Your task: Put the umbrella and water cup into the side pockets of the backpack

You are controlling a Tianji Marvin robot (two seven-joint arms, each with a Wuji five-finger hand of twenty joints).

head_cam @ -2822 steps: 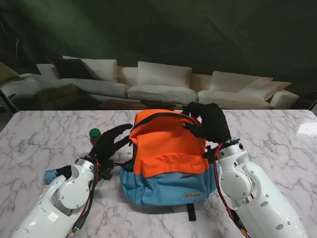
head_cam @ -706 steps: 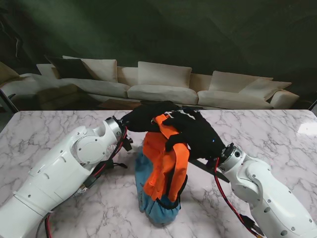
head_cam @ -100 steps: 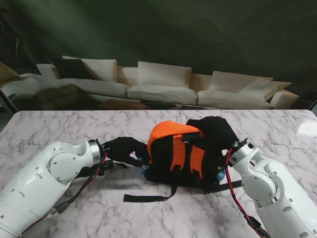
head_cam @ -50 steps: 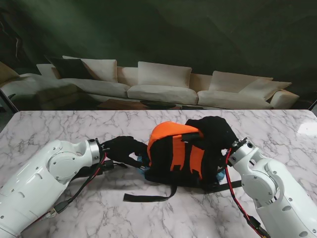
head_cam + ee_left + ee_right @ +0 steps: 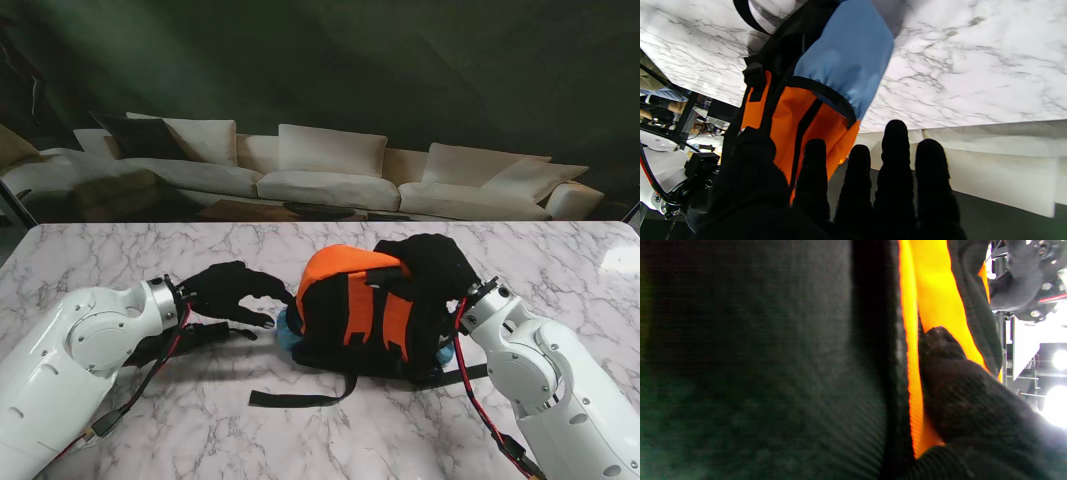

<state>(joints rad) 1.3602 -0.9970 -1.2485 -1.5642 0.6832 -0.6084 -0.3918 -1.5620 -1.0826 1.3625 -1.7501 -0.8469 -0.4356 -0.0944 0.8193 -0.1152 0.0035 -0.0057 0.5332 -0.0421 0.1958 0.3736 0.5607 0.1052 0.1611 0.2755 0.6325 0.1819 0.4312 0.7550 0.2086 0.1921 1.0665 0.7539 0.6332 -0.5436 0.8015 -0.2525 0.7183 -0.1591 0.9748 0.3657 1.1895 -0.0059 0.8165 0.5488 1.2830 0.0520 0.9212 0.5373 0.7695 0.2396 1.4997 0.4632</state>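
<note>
The orange, black and blue backpack (image 5: 350,300) stands upright, black back panel and straps facing me. Its blue side pocket (image 5: 289,335) points toward my left hand (image 5: 228,291), which hovers open a short way off, fingers spread. In the left wrist view the blue side pocket (image 5: 846,60) bulges beyond my extended fingers (image 5: 895,166), with nothing held. My right hand (image 5: 432,262) is draped over the pack's far right end. The right wrist view shows a finger (image 5: 950,373) pressed into orange and black fabric. The dark umbrella lies on the table below my left hand; I see no cup.
A loose black strap (image 5: 300,398) trails over the marble table (image 5: 560,270) nearer to me than the pack. My left arm's cables (image 5: 190,335) lie beside the wrist. A pale sofa (image 5: 320,170) stands beyond the table's far edge.
My left hand has drawn back leftward from the pack's blue side and spread its fingers. The backpack has been turned around, its back toward me.
</note>
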